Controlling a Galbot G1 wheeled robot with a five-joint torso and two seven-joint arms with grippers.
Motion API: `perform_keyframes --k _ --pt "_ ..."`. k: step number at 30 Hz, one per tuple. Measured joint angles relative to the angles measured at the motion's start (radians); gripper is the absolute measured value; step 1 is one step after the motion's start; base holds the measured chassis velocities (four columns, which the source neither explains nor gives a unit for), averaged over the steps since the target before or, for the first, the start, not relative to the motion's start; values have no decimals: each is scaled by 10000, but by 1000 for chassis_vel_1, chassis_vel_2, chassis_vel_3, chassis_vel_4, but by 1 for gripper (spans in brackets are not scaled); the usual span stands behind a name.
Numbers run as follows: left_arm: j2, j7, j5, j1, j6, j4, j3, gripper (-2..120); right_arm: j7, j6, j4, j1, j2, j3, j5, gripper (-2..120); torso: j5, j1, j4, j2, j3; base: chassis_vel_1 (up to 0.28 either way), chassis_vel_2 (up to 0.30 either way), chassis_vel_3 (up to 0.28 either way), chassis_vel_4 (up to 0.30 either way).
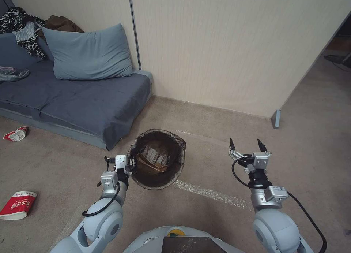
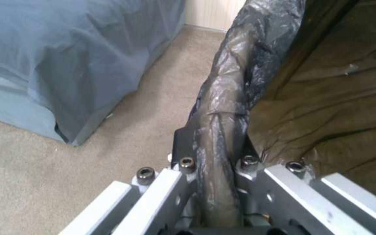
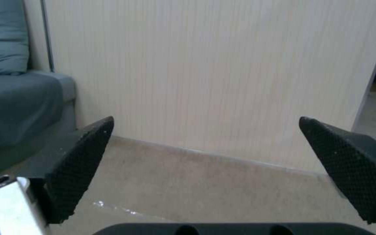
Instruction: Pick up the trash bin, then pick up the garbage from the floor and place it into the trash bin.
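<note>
In the head view, the left gripper [image 1: 132, 166] is clenching the bag-covered rim of the trash bin [image 1: 158, 158], which is held up just beside it above the carpet near the sofa [image 1: 73, 99]. The right gripper [image 1: 248, 146] is hanging released, well apart from the bin. A red-and-white paper cup [image 1: 16, 205] with writing too small to read is lying far to the left of the left gripper.

In the left wrist view, the left gripper's fingers [image 2: 183, 147] are pinching the bag liner [image 2: 236, 85].

In the right wrist view, the right gripper [image 3: 205, 156] is facing the wall [image 3: 214, 71], spread wide.
</note>
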Motion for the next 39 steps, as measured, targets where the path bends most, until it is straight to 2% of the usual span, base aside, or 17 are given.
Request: perform_keyframes --k 23,39 --pt "-102 -27 -61 -6 -9 26 19 0 161 -125 -74 317 103 -317 -73 100 2 0 -2 0 0 0 0 0 0" --pt "-168 5 -57 73 -9 9 -41 0 234 -265 -98 525 13 -521 -29 100 2 0 -1 0 1 81 87 81 83"
